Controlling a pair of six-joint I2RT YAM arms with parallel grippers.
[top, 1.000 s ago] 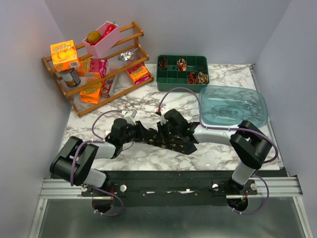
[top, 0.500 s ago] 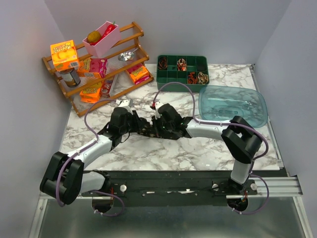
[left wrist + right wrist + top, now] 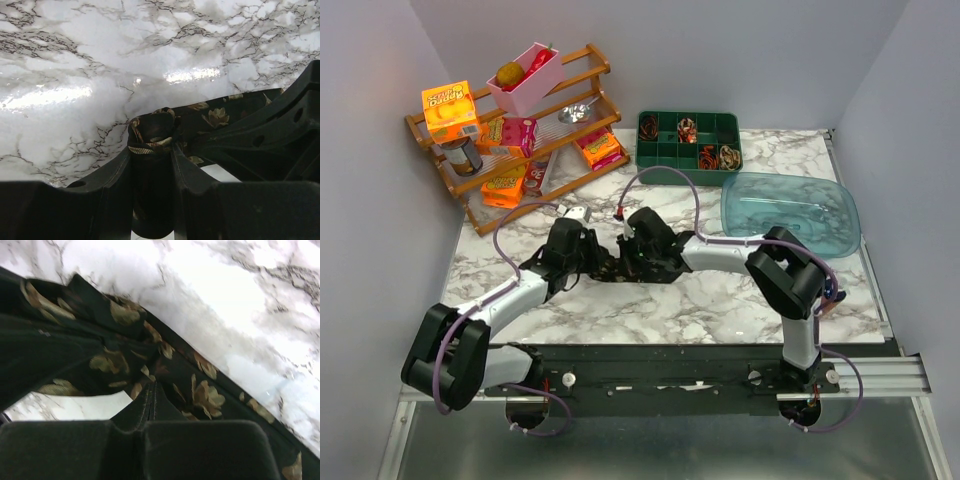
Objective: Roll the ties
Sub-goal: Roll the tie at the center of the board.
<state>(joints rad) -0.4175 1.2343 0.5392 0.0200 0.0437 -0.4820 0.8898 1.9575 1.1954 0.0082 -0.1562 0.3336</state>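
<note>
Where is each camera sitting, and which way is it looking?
Top: high behind the robot, looking down on the table; the left arm and right arm meet at the tie.
Left wrist: on the left arm, looking down past the left gripper, shut on the tie.
Right wrist: on the right arm, looking down past the right gripper, pinching the tie.
Both wrist views share the flowery tie.
</note>
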